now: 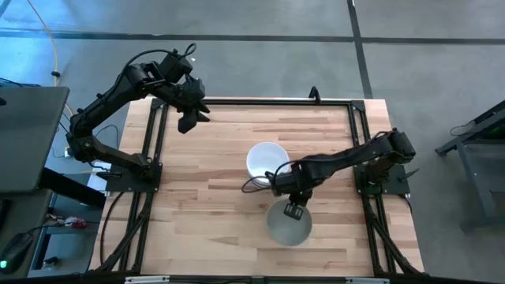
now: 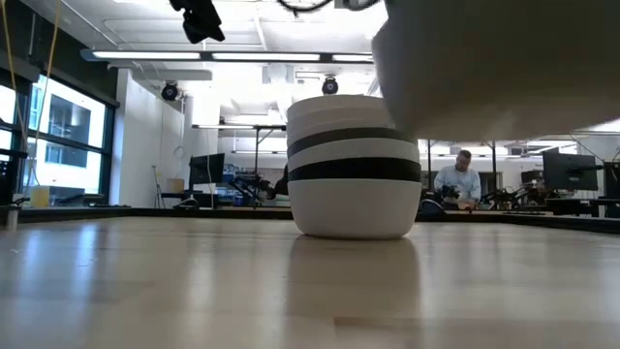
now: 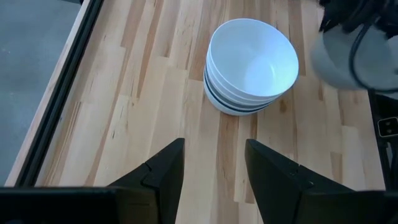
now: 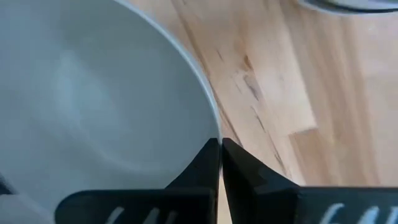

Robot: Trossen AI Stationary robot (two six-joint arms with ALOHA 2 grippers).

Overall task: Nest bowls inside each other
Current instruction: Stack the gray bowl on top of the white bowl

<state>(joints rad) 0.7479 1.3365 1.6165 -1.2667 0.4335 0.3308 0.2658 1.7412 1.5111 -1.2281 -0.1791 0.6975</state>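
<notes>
A stack (image 1: 266, 160) of nested bowls stands upright, mouths up, near the middle of the desk (image 1: 205, 205) in the high view. The top bowl is white; in the low view the stack (image 2: 352, 167) shows white rims with two dark bands between them.

The right gripper (image 1: 294, 210) is clenched on the rim of a grey bowl (image 1: 289, 223), which shows below and just right of the stack in the high view, apart from it. In the right wrist view the fingers (image 4: 239, 177) pinch the rim of the grey bowl (image 4: 87, 99), its opening facing the camera. In the low view its underside (image 2: 494, 68) fills the upper right, clear of the desk.

The left gripper (image 1: 190, 120) hangs released at the upper left of the high view, jaws apart, well away from the stack.
</notes>
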